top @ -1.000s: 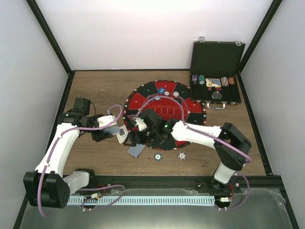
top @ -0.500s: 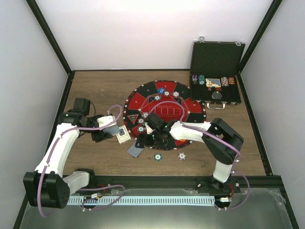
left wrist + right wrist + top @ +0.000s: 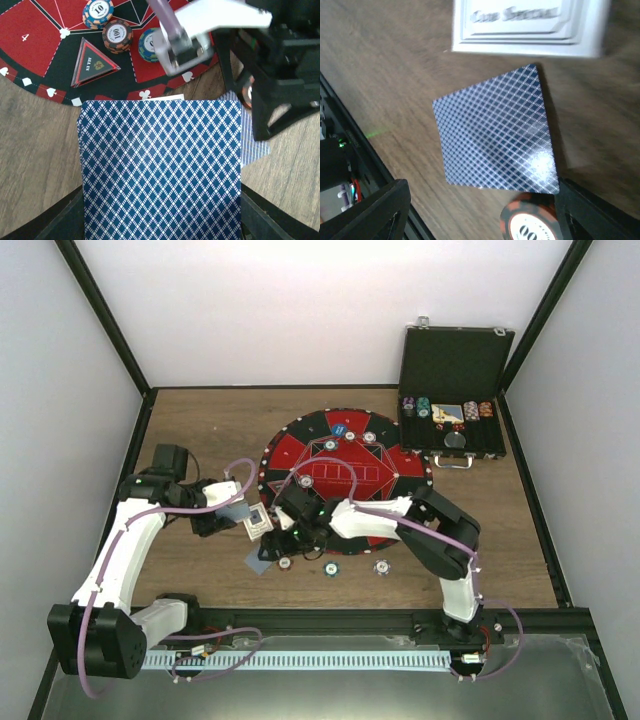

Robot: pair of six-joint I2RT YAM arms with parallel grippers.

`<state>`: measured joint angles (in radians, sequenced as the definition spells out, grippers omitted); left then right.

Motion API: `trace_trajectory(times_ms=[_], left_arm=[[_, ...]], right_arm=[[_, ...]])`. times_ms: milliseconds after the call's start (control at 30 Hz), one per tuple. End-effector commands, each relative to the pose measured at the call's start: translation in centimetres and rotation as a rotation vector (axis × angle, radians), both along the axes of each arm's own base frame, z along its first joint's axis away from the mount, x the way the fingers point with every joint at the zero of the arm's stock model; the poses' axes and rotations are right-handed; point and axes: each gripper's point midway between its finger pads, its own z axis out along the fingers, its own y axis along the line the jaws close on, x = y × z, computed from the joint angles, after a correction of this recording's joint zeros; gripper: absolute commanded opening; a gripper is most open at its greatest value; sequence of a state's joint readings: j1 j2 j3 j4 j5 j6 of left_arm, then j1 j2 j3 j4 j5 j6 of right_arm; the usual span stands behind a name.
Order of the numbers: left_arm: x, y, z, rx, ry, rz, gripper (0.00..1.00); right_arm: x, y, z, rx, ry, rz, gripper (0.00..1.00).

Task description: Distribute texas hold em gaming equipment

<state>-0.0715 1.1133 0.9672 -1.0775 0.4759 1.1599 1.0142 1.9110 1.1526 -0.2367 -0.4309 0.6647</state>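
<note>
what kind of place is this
Likely a robot test cell staged for poker: a wooden table boxed in by white walls, a round red-and-black mat, and an open black chip case.

We're seeing bright, even light here, soft shadows on the worktop [image 3: 200, 570]; glare spots the card [image 3: 495, 130], and the white stack [image 3: 530, 25] above it smears blurry.

Right arm [image 3: 385, 517] swung left, loose card [image 3: 258, 562] shifted left

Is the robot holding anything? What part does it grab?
Yes. The left gripper pinches a stack of blue-backed cards by its side edges. The right gripper, open above a loose card, holds nothing.
</note>
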Motion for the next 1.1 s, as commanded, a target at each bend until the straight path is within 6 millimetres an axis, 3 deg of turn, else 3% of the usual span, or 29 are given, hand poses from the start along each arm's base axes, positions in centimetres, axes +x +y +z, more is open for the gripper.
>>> trace_trajectory(times_ms=[0, 133, 300, 500, 600, 700, 833, 1067], left_arm=[[0.2, -0.3, 1.6, -0.025, -0.049, -0.020, 0.04], [0.1, -0.3, 1.6, -0.023, -0.050, -0.019, 0.04], [0.1, -0.3, 1.6, -0.023, -0.053, -0.020, 0.04], [-0.1, -0.6, 1.6, -0.038, -0.045, -0.031, 0.04], [-0.4, -0.8, 1.7, -0.051, -0.045, -0.046, 0.04], [-1.0, -1.4, 1.9, -0.081, -0.042, -0.078, 0.04], [-1.7, -2.1, 1.6, -0.094, -0.027, -0.110, 0.04], [-2.6, -2.4, 1.0, -0.082, -0.018, -0.131, 0.04]], right_arm=[[-2.1, 2.5, 0.0, 0.009, 0.026, 0.070, 0.81], [-2.1, 2.9, 1.1, 0.016, -0.002, 0.072, 0.81], [-1.1, 0.4, 2.3, 0.023, -0.021, 0.028, 0.82], [0.4, -2.6, 7.1, 0.165, -0.033, -0.023, 0.84], [0.6, -3.2, 10.1, 0.286, -0.011, -0.020, 0.85], [1.0, -2.6, 12.6, 0.386, 0.020, -0.012, 0.86], [1.4, -0.6, 14.5, 0.470, 0.068, 0.017, 0.87], [2.4, 1.8, 15.5, 0.535, 0.109, 0.033, 0.86]])
